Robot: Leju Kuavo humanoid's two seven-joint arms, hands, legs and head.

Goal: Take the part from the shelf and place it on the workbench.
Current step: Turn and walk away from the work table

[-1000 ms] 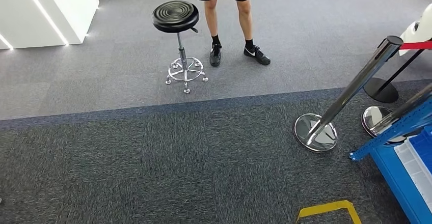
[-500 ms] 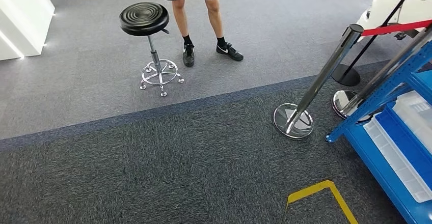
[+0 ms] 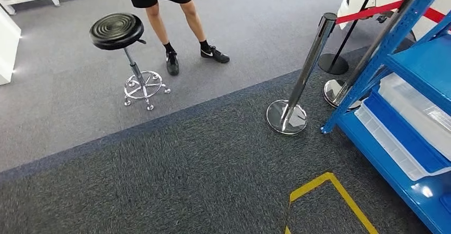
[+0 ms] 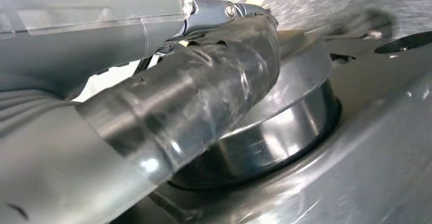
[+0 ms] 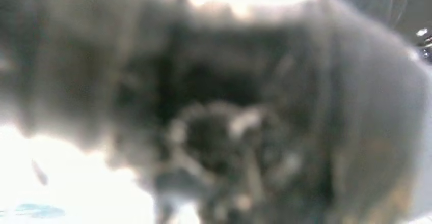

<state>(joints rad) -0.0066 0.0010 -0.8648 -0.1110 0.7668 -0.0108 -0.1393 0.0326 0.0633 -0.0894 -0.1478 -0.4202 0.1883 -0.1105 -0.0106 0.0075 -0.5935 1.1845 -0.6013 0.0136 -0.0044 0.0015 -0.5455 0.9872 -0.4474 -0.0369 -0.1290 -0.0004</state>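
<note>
The blue metal shelf (image 3: 423, 64) stands at the right edge of the head view. Clear plastic bins (image 3: 420, 111) lie on its lower levels, and what they hold is too small to make out. My left hand (image 4: 168, 96) appears close up in the left wrist view, with its grey ribbed cover and a tape-wrapped thumb lying against dark, shiny body parts. How its fingers lie is hidden. In the right wrist view my right hand (image 5: 219, 132) is a dark grey blur, and its fingers cannot be read.
A chrome stanchion (image 3: 306, 74) with a red belt (image 3: 372, 11) stands just left of the shelf's corner post, a second base (image 3: 336, 91) behind it. A black stool (image 3: 117, 31) and a person's legs (image 3: 170, 26) are further back. Yellow floor tape (image 3: 330, 186) marks the dark carpet.
The camera has swung to the right. The stool, person and stanchion slide left in the picture, and much more of the blue shelf has come into view.
</note>
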